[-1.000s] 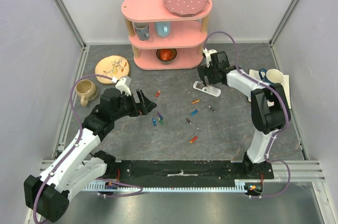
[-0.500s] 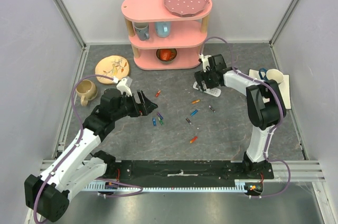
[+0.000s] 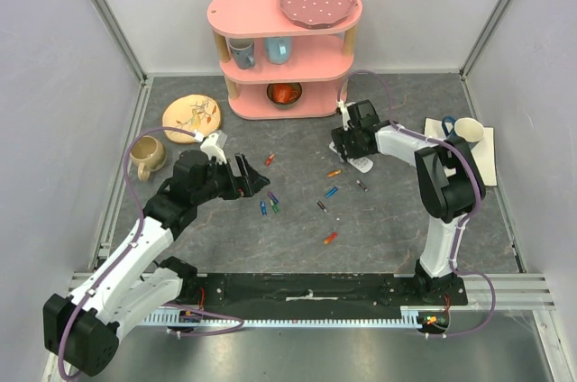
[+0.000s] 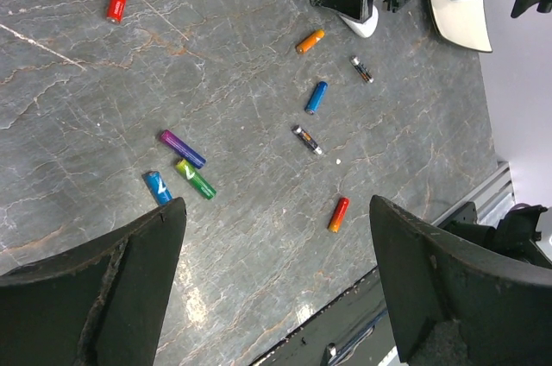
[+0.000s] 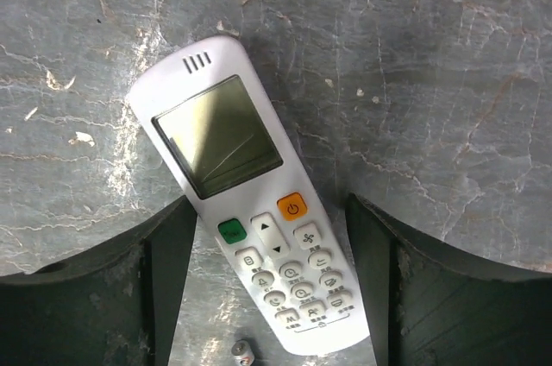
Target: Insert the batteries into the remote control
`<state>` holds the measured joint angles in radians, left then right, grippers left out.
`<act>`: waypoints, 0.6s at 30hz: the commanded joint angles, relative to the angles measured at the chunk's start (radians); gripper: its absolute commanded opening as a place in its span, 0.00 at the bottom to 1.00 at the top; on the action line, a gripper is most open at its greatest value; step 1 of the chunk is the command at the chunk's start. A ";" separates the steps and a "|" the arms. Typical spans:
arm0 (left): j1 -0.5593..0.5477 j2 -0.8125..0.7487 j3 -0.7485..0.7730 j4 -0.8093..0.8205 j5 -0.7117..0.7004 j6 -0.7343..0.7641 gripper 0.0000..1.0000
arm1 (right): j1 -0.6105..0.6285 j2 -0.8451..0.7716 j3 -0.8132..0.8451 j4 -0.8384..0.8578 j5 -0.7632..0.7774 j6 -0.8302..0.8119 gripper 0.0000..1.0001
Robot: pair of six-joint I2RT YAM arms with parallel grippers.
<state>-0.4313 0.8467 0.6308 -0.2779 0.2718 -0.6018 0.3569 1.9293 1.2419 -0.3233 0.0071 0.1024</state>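
**Right gripper astride the remote, jaws across its width**

- The remote control [image 5: 250, 236] lies flat on the table [image 3: 406, 211], just in front of the right end of the pink shelf [image 3: 243, 11]. It is face up, with display and buttons showing.
- In the right wrist view its long axis runs diagonally, display end upper left and button end lower right.
- The right gripper [image 5: 270, 211] is directly over the remote, one finger on each long side, straddling the top of the button block just below the display. The jaws are open and not clamped. The left finger looks at or almost at the edge, and there is a clear gap on the other side.
- The fingers line up roughly across the width, not quite square to the diagonal axis. My read is that closing would pinch the long edges, maybe twisting it slightly.
- The battery door isn't visible. It is presumably on the underside, so a lift or flip looks needed first.
- The batteries [image 4: 316, 97] are loose on the table, farther out from the shelf front than the remote. One cell end [image 5: 242, 349] sits just beside the button end.
- The left gripper [image 4: 278, 211] hovers out in front of the shelf's left half, above the purple/green/blue cluster. Its jaws are wide and hold nothing.
- The right arm is clearly nearer the remote. The left is nearer most of the cells.
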 commanded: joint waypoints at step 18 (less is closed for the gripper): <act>0.006 0.015 0.020 0.028 -0.026 -0.026 0.89 | 0.051 -0.140 -0.121 0.035 0.060 0.137 0.32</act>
<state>-0.4313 0.8654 0.6308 -0.2737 0.2695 -0.6094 0.3981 1.8626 1.1442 -0.2787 0.0494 0.2073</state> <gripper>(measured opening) 0.899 0.566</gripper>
